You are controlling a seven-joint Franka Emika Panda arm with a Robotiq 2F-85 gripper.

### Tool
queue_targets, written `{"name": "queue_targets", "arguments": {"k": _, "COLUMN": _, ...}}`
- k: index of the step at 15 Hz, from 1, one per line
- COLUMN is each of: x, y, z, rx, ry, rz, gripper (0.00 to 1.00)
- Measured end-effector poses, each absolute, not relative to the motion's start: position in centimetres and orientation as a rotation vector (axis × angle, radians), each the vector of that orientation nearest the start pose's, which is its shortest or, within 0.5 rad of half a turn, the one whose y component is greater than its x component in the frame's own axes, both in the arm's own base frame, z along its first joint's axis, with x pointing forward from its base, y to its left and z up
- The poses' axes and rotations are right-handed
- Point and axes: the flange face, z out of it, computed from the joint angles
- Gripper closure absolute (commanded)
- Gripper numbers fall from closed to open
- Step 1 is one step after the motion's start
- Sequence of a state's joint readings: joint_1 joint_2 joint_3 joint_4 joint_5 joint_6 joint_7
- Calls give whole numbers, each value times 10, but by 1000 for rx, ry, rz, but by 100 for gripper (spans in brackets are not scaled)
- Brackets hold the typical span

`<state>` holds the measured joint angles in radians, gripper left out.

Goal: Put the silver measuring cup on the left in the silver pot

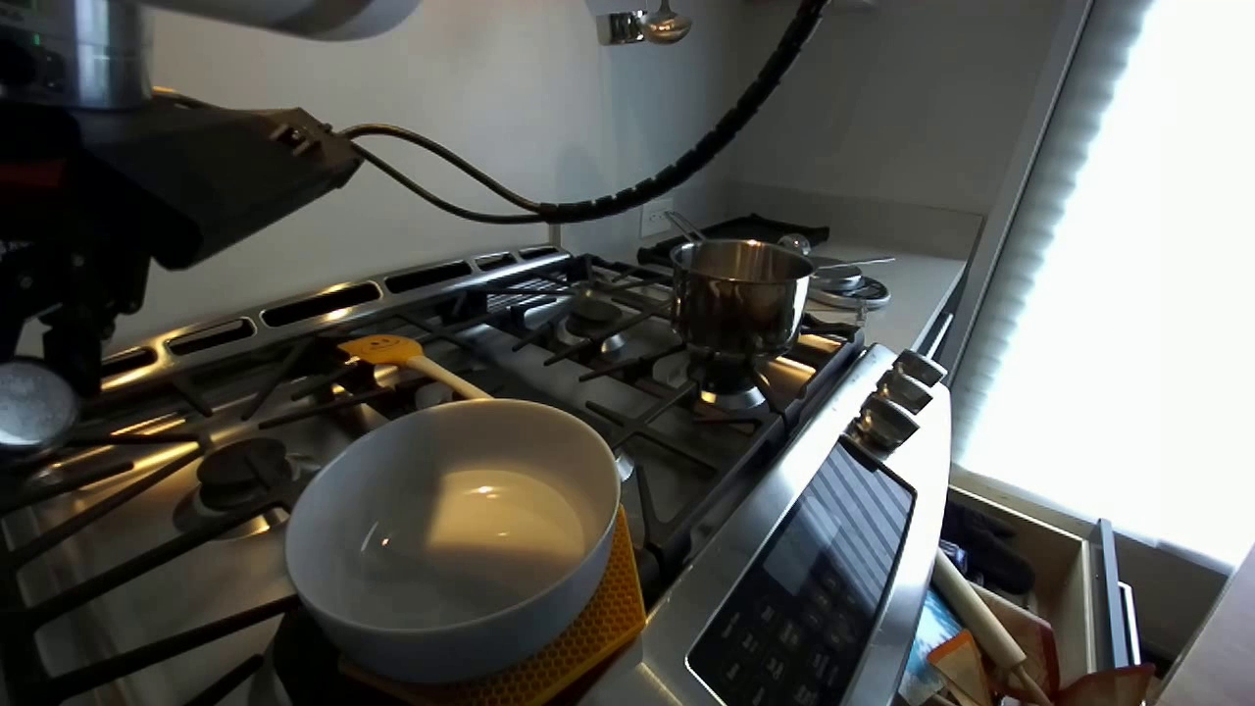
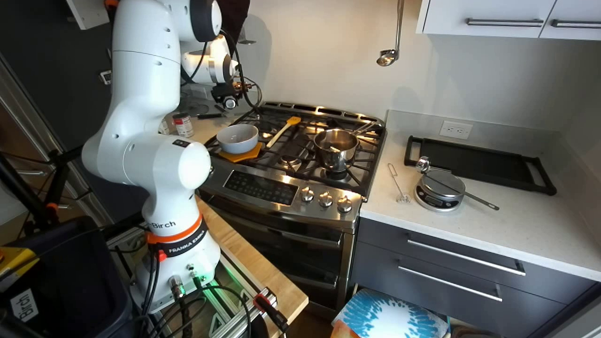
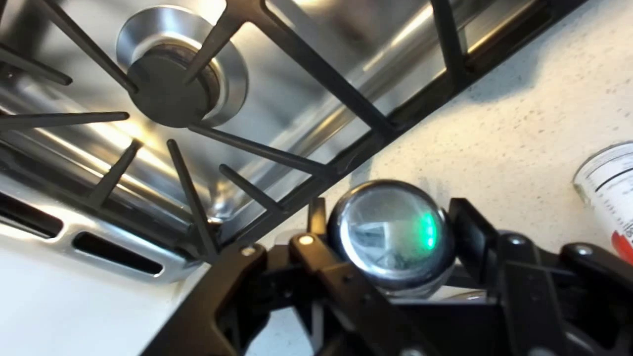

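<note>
My gripper (image 3: 388, 212) is shut on a small, round, shiny silver cup (image 3: 390, 237), which I take to be the silver measuring cup. One finger presses on each side. Its long handle does not show. In both exterior views the cup (image 1: 37, 404) (image 2: 230, 103) is held in the air at the left rear of the stove, just under the gripper (image 2: 224, 91). The silver pot (image 1: 740, 309) stands upright on the right side of the stove, on the grate. It also shows (image 2: 334, 162) with its handle pointing to the rear, and is out of the wrist view.
A white bowl (image 1: 441, 549) on an orange trivet (image 1: 588, 628) and a yellow spatula (image 1: 382, 351) lie between cup and pot. On the right counter are a scale (image 2: 439, 197) with another long-handled cup (image 2: 423, 164), a whisk (image 2: 396, 180) and a black tray (image 2: 483, 162). A can (image 3: 610, 183) stands left.
</note>
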<state>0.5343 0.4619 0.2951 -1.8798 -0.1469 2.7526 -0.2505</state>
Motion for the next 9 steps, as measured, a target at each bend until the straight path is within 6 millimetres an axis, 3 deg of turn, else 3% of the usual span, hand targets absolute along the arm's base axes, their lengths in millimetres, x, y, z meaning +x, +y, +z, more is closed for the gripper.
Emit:
{"name": "queue_targets", "arguments": {"k": 4, "x": 438, "y": 461, "z": 317, "rx": -2478, "ry": -1465, "rz": -791, "gripper": 62}}
{"name": "queue_targets", "arguments": {"k": 5, "x": 433, "y": 453, "z": 317, "rx": -2493, "ry": -1434, "rz": -822, "gripper": 37}}
{"name": "queue_targets", "arguments": {"k": 9, "x": 421, "y": 438, "z": 318, "rx": -2529, "ry": -1391, "rz": -839, "gripper": 37}}
